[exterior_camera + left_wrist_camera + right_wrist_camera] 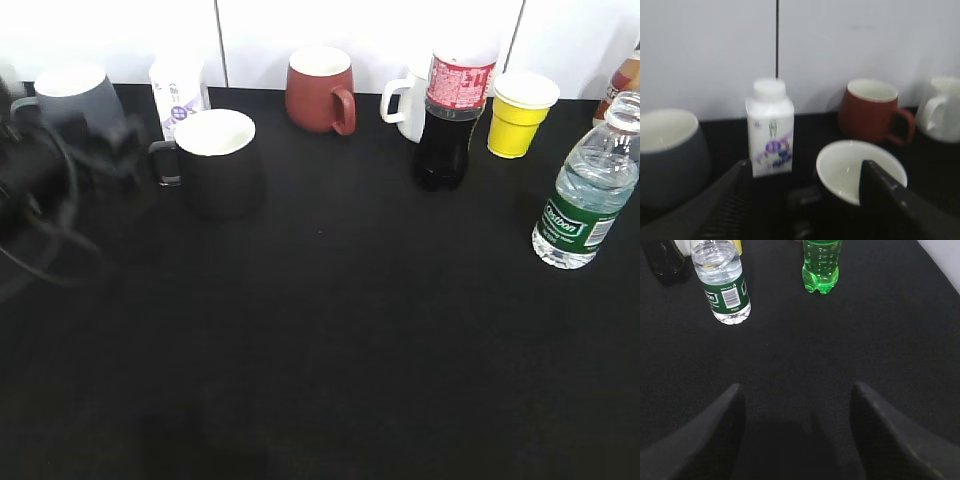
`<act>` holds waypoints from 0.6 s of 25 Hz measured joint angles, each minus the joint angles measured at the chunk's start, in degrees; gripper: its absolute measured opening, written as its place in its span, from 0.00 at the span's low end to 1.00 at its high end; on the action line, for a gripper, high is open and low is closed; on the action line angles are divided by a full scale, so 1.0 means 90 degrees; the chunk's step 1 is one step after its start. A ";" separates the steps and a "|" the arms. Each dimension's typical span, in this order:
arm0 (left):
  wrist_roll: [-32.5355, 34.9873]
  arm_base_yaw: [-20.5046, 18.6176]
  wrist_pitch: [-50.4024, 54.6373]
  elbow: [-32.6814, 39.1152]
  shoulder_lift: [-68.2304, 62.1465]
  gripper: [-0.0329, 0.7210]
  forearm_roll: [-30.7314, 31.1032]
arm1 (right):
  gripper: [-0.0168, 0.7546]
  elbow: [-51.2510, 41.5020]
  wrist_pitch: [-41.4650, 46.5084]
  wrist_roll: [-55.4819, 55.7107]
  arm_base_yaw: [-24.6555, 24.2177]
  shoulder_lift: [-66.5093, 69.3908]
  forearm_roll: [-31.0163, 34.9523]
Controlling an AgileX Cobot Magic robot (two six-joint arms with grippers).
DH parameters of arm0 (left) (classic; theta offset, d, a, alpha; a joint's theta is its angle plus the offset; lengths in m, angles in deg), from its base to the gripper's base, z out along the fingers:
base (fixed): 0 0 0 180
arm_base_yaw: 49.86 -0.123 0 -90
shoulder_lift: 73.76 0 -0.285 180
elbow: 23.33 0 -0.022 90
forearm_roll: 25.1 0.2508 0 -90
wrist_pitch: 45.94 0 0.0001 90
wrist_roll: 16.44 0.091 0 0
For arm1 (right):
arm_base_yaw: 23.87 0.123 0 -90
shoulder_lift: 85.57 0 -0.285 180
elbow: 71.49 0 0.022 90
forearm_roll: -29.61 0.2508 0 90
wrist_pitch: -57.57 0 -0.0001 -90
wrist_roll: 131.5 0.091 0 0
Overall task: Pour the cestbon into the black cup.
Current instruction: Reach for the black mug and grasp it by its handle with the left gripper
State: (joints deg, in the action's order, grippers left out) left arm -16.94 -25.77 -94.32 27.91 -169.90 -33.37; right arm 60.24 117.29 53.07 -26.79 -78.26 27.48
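The black cup (215, 160), white inside, stands at the back left of the black table with its handle pointing left. In the left wrist view the cup (845, 170) is just ahead, and its handle lies between the jaws. My left gripper (804, 167) is open and shows as a blur left of the cup in the exterior view (115, 140). The cestbon (590, 190), a clear bottle with a green label, stands upright at the right edge. My right gripper (796, 387) is open and empty, well short of the cestbon (722, 285). It is out of the exterior view.
Along the back stand a grey mug (75, 95), a white milk carton (178, 95), a dark red mug (320, 90), a white mug (408, 105), a cola bottle (450, 120) and a yellow cup (520, 115). A green bottle (821, 265) stands right of the cestbon.
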 joint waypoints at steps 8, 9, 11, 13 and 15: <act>-0.0007 0.0000 -0.1785 -0.0094 -0.1915 0.71 -0.0028 | 0.67 0.0000 0.0000 0.0000 0.0000 0.0000 0.0000; -0.0007 0.0000 -0.1836 -0.0242 -0.2109 0.71 -0.0028 | 0.67 0.0000 0.0000 0.0000 0.0000 0.0000 0.0000; -0.0007 0.0000 -0.1858 -0.0585 -0.2414 0.71 -0.0028 | 0.67 0.0000 0.0000 0.0000 0.0000 0.0000 0.0000; -0.0007 -0.0013 -0.1873 -0.0775 -0.2637 0.71 -0.0063 | 0.67 0.0000 0.0000 0.0000 0.0000 0.0000 0.0000; -0.0007 -0.0131 -0.1837 -0.0781 -0.2708 0.71 -0.0042 | 0.67 0.0000 0.0000 0.0000 0.0000 0.0000 0.0000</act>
State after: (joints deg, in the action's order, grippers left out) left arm -17.00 -26.95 -110.85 20.89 -194.27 -33.75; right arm 60.24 117.29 53.07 -26.79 -78.26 27.48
